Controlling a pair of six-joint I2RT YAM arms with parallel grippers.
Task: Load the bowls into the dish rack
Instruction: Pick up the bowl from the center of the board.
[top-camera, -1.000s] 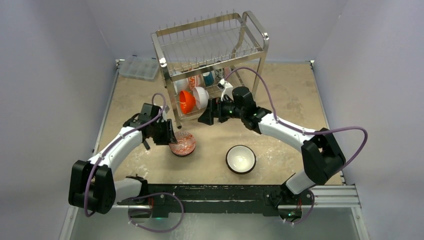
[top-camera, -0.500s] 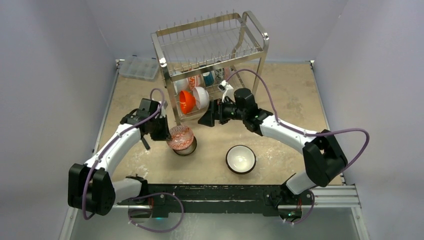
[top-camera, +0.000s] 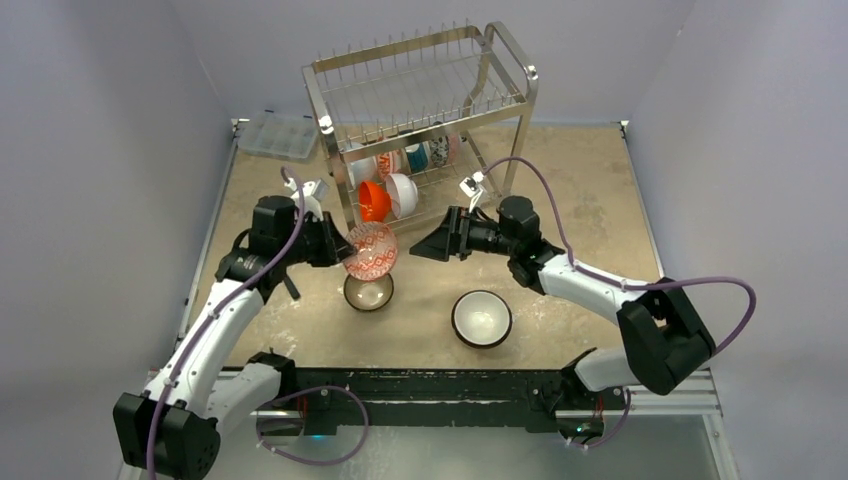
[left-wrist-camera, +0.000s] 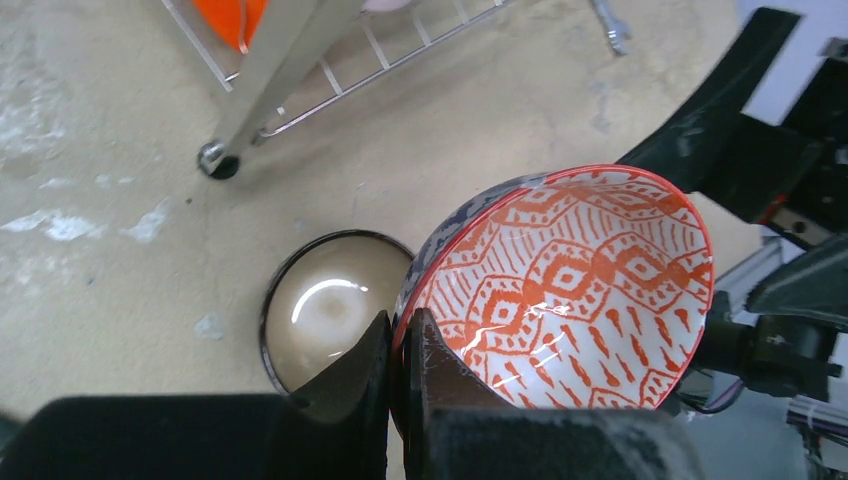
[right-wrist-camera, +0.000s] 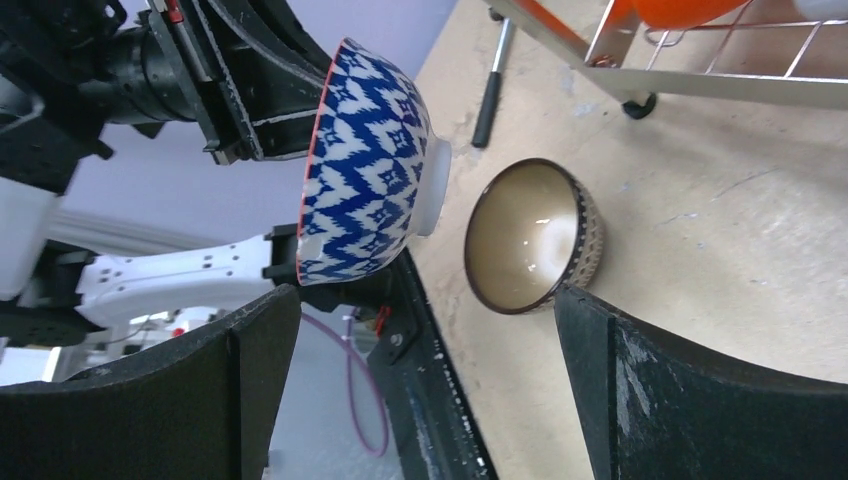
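My left gripper (top-camera: 335, 247) is shut on the rim of a red-and-white patterned bowl (top-camera: 371, 250) with a blue-and-white outside (right-wrist-camera: 362, 165), held tilted in the air above a tan bowl (top-camera: 368, 291) on the table. In the left wrist view the jaws (left-wrist-camera: 402, 345) pinch the patterned bowl's rim (left-wrist-camera: 560, 295), with the tan bowl (left-wrist-camera: 325, 305) below. My right gripper (top-camera: 440, 240) is open and empty, just right of the held bowl. A white-inside dark bowl (top-camera: 481, 318) sits on the table. The dish rack (top-camera: 420, 120) holds an orange bowl (top-camera: 372, 200), a white bowl (top-camera: 402, 195) and others on its lower tier.
A clear plastic compartment box (top-camera: 278, 135) lies at the back left by the wall. The rack's front left leg (left-wrist-camera: 225, 150) stands close to the held bowl. The tan bowl also shows in the right wrist view (right-wrist-camera: 530, 235).
My left gripper has lifted the patterned bowl off the tan bowl and tilted it, moving up and toward the rack. My right gripper has drawn back from the rack to the right.
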